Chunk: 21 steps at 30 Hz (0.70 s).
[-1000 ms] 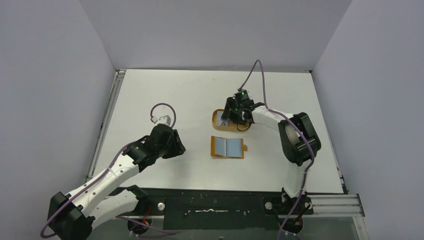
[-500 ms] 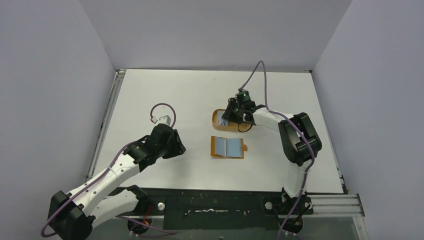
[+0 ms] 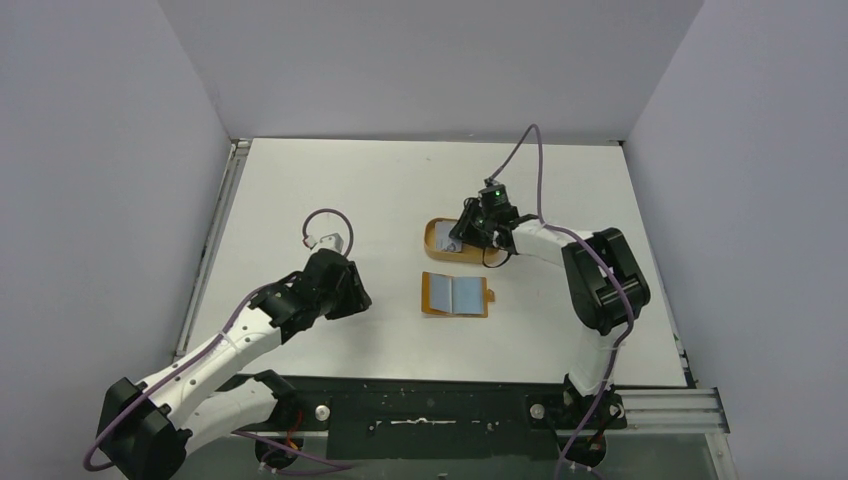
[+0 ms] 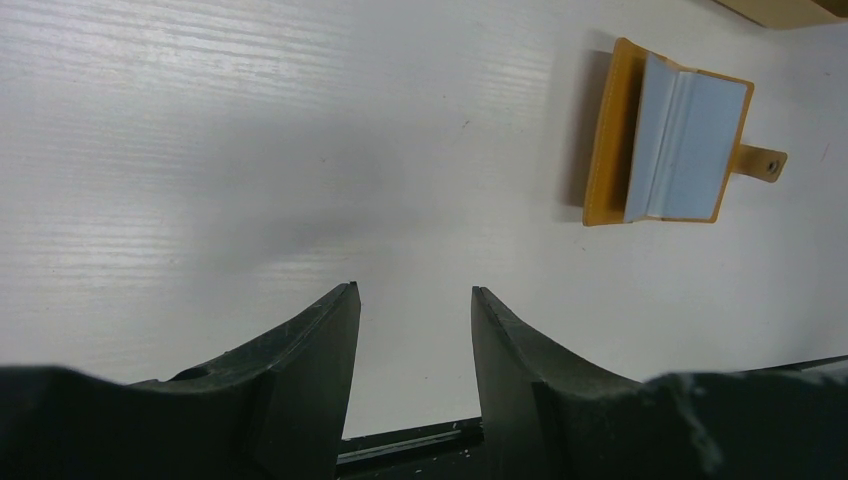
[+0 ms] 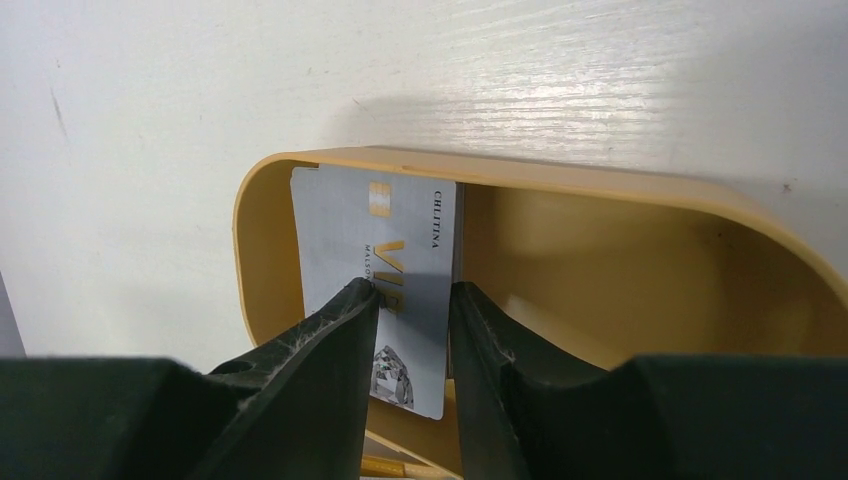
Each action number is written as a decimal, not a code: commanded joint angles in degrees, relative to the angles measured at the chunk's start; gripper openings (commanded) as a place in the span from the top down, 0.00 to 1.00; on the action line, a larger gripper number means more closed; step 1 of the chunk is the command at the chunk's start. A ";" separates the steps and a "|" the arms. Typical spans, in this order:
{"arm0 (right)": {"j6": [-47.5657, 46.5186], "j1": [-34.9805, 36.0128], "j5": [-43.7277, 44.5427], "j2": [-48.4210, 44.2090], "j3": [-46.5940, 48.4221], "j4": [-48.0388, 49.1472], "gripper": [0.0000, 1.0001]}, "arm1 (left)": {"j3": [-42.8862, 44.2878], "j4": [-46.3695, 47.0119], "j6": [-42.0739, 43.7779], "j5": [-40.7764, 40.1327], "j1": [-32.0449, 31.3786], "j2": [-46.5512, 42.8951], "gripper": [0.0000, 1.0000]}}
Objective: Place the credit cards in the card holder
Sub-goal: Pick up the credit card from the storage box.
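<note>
I am reaching my right gripper (image 5: 412,298) down into the left end of the orange oval tray (image 5: 610,187), and my two fingers there are standing only a narrow gap apart, closing on the right edge of the card there. A silvery grey credit card (image 5: 340,235) is lying in that end of the tray, face up with gold lettering. It is wider than the gap, so one fingertip is sitting over its face and the other just past its right edge. I cannot tell whether they are touching it. The card's far short edge is resting against the curved tray wall. The tan-orange card holder (image 3: 456,294) is lying open and flat on the white table (image 3: 330,180), just on the near side of the tray and apart from it, showing its pale lining upward and pointing its little closure tab to the right. I am holding my left gripper (image 4: 415,300) over bare table well to the left of the card holder, with its fingers spread and nothing between them.
</note>
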 commanded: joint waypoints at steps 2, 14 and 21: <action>-0.50 -1.12 1.72 -2.69 -1.90 -0.27 0.69 | 0.32 3.15 -0.22 -0.37 -0.41 0.19 0.57; 0.16 -1.93 0.89 -5.12 -4.06 0.78 0.86 | 0.25 3.45 -0.47 -0.43 -0.71 0.44 0.57; 0.86 -2.12 1.27 -7.04 -4.71 0.60 1.00 | 0.10 3.42 -0.48 -0.54 -0.75 0.34 0.57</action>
